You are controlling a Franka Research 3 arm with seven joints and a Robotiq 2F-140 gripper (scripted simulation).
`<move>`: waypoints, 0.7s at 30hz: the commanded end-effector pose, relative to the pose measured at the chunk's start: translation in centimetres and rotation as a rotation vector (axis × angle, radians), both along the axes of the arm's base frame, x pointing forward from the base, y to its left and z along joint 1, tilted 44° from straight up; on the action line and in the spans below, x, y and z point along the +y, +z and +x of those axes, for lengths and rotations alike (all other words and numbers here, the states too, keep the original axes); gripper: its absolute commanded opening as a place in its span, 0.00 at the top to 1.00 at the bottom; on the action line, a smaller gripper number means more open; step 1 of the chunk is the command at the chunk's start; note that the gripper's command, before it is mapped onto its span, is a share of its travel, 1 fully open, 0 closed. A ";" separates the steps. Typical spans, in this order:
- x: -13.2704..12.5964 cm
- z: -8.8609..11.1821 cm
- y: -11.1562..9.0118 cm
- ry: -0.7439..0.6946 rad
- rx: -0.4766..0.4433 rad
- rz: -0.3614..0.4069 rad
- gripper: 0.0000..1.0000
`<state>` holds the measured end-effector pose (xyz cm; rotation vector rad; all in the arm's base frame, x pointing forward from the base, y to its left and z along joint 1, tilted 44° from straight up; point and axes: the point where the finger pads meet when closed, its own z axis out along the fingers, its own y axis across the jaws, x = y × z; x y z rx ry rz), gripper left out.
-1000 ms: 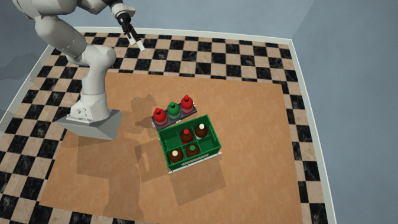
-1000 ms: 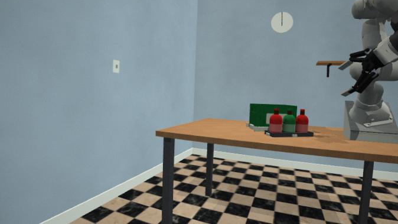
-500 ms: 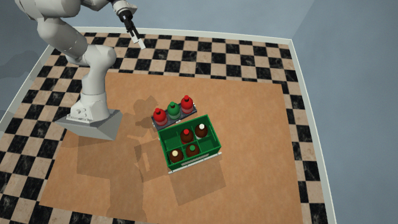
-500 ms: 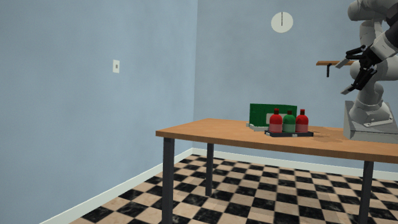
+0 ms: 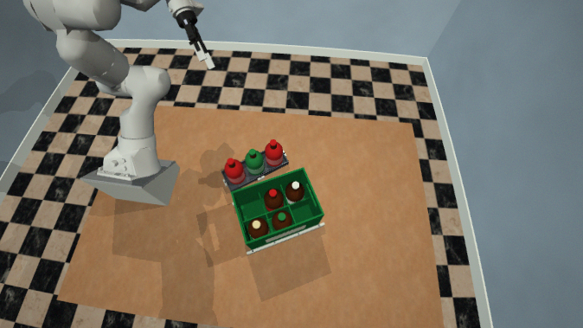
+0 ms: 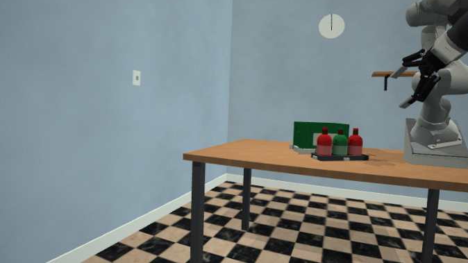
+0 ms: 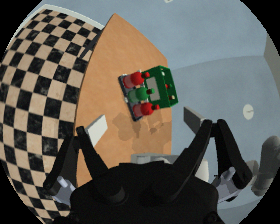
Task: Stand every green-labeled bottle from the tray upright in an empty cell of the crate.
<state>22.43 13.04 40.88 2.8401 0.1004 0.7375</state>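
A dark tray point(image 5: 255, 171) holds three upright bottles: a red one point(image 5: 234, 170), a green-labeled one point(image 5: 254, 161) in the middle, and another red one point(image 5: 273, 152). Beside it stands a green crate point(image 5: 280, 209) with six cells. Four brown bottles stand in it, with red point(image 5: 273, 198), white point(image 5: 295, 191), cream point(image 5: 258, 228) and green point(image 5: 282, 220) caps. Its back-left and front-right cells are empty. My gripper point(image 5: 203, 54) is open and empty, high above the table and far from the tray. It also shows in the side view point(image 6: 403, 87). The wrist view shows the tray and crate point(image 7: 149, 92) far off.
The arm's base point(image 5: 131, 176) stands on the wooden table left of the tray. A small wall shelf point(image 6: 392, 73) hangs behind the gripper in the side view. The table's edges drop to a checkered floor.
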 end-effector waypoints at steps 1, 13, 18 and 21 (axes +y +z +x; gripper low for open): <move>-0.1 0.1 0.1 0.026 0.004 -0.015 0.00; -0.3 1.3 1.3 0.079 0.036 0.013 0.00; -0.3 1.3 1.3 0.079 0.036 0.013 0.00; -0.3 1.3 1.3 0.079 0.036 0.013 0.00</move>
